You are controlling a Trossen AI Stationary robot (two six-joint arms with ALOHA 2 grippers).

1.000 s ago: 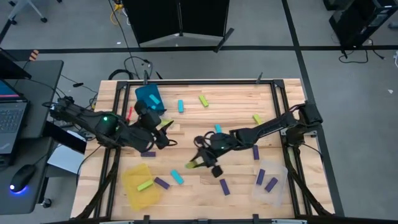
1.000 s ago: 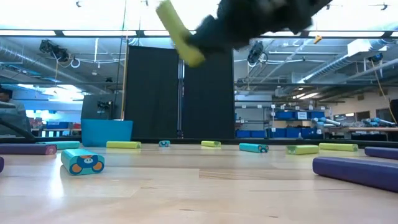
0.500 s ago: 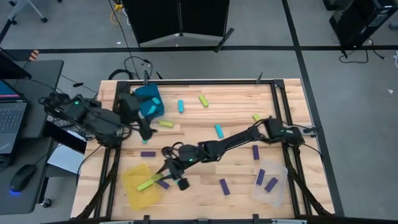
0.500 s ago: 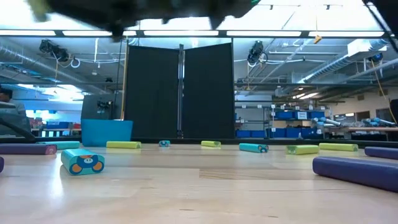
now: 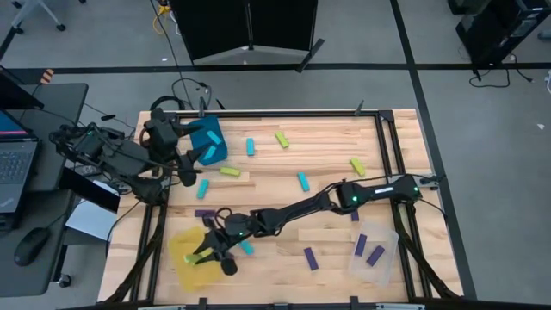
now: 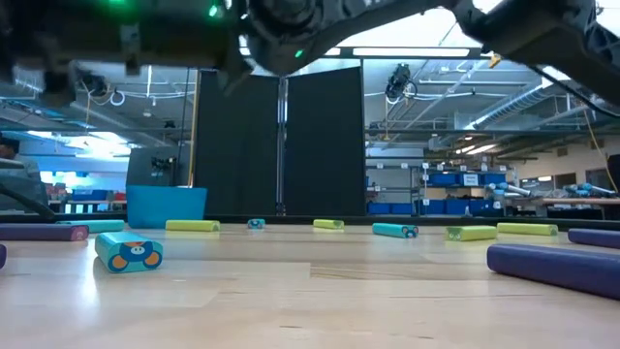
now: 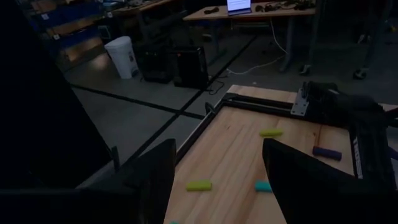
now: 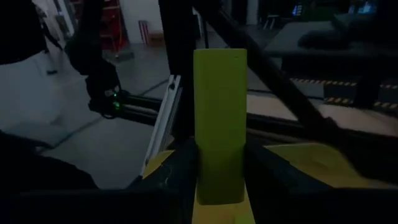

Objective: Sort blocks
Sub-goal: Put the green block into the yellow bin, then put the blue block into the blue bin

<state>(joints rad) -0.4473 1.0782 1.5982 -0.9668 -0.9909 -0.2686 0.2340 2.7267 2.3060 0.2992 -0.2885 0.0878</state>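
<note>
Right gripper (image 5: 209, 255) is stretched way over to the lower left of the high view, sitting over the yellow bin (image 5: 183, 269), and it's clamped on a lime block (image 8: 219, 124). The wrist shot shows the block standing upright, pinched between the two fingers (image 8: 180, 168), with the yellow bin's floor right behind it.

Left gripper (image 5: 183, 169) is up in the upper left of the high view, just beside the teal bin (image 5: 207, 136). Its fingers are spread apart with nothing between them, going by the left wrist view, which looks out over a few loose blocks on the worktop (image 5: 327, 155).

Compared to half a second ago, the right arm has reached further left, so the lime block went from the bin's edge to over the bin itself. The left arm has pulled back up and left toward the teal bin.

Other blocks are scattered around the worktop: cyan block (image 5: 302, 181) near the middle, purple block (image 5: 310, 257) lower down, and two purple ones in the clear bin (image 5: 386, 265) at lower right.
</note>
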